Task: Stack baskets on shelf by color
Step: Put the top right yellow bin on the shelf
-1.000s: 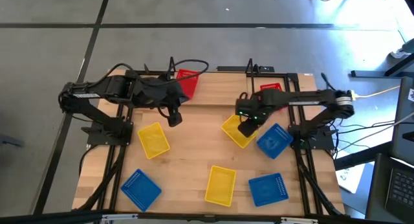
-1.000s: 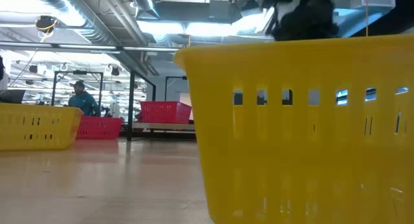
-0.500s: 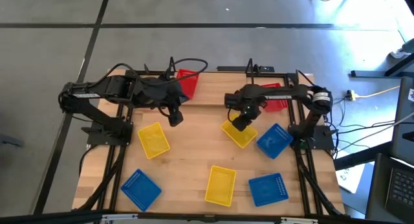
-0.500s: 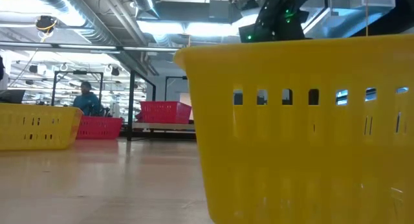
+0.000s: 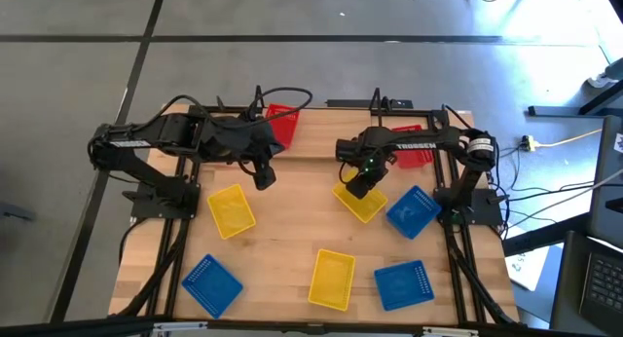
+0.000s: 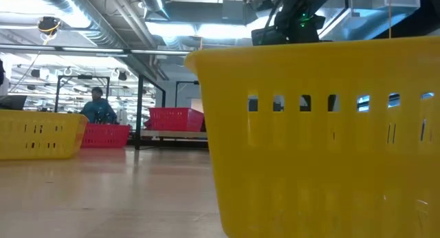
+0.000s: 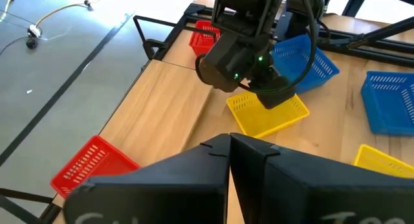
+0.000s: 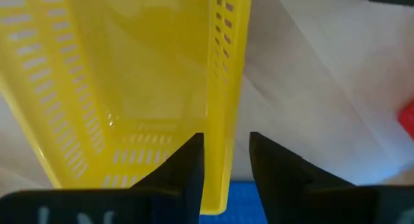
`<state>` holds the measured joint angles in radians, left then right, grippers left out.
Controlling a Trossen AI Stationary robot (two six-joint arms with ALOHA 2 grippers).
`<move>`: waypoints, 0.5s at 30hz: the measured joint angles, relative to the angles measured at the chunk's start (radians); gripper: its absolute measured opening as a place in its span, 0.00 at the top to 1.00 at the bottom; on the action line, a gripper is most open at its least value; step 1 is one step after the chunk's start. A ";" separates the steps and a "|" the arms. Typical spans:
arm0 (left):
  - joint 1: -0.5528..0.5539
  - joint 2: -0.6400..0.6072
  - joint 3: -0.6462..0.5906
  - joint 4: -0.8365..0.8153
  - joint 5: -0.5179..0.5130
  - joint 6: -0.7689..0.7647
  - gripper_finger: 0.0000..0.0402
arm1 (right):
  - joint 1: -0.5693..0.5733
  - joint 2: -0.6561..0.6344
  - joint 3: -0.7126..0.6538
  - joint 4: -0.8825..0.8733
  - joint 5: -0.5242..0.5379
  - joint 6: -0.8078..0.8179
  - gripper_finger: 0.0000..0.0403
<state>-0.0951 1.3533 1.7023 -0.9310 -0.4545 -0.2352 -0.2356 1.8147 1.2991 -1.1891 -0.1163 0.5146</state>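
Note:
My right gripper (image 5: 358, 184) is down on the far side of a tilted-set yellow basket (image 5: 360, 205) in the table's middle right and is part open around its wall; it also shows in the left wrist view (image 7: 275, 98). My left gripper (image 5: 261, 177) hangs shut and empty above the table's far left. Two more yellow baskets (image 5: 231, 210) (image 5: 332, 277) and three blue ones (image 5: 211, 283) (image 5: 402, 283) (image 5: 413, 210) rest bottom-down on the table. Red baskets (image 5: 282, 125) (image 5: 414, 147) sit on the shelf (image 5: 321, 108) at the far edge. My right gripper straddles the top of one side wall (image 8: 223, 153) of the yellow basket, one finger (image 8: 187, 166) inside the basket and one outside. The fingers come from above, pointing down. The basket sits upright with its bottom on the table.
A yellow basket (image 6: 316, 142) stands right in front of the low camera and hides most of the table's right. The blue basket (image 7: 304, 62) lies close beside the yellow one at my right gripper. Bare wood lies between the two arms. A person (image 6: 96, 107) shows in the room behind.
My right gripper has come down and moved a little toward the table's left, to the yellow basket's far wall. The yellow basket has stayed in place.

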 joint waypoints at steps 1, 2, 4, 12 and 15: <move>0.000 0.000 0.000 0.000 0.000 0.000 1.00 | 0.000 0.005 0.000 0.015 0.000 0.000 0.70; 0.000 0.000 0.000 0.000 0.000 0.000 0.99 | 0.000 0.012 0.000 0.029 0.000 0.000 0.70; 0.000 0.000 0.000 0.000 0.000 0.000 0.99 | 0.000 0.030 0.000 0.038 0.011 0.000 0.70; 0.000 0.000 0.000 0.000 -0.001 -0.001 0.99 | 0.000 0.111 0.000 0.065 0.011 -0.080 0.74; 0.000 0.000 0.000 0.000 -0.001 0.000 1.00 | 0.000 0.114 0.000 0.068 0.007 -0.075 0.86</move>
<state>-0.0952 1.3533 1.7023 -0.9314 -0.4553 -0.2356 -0.2356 1.9289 1.2991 -1.1210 -0.1097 0.4396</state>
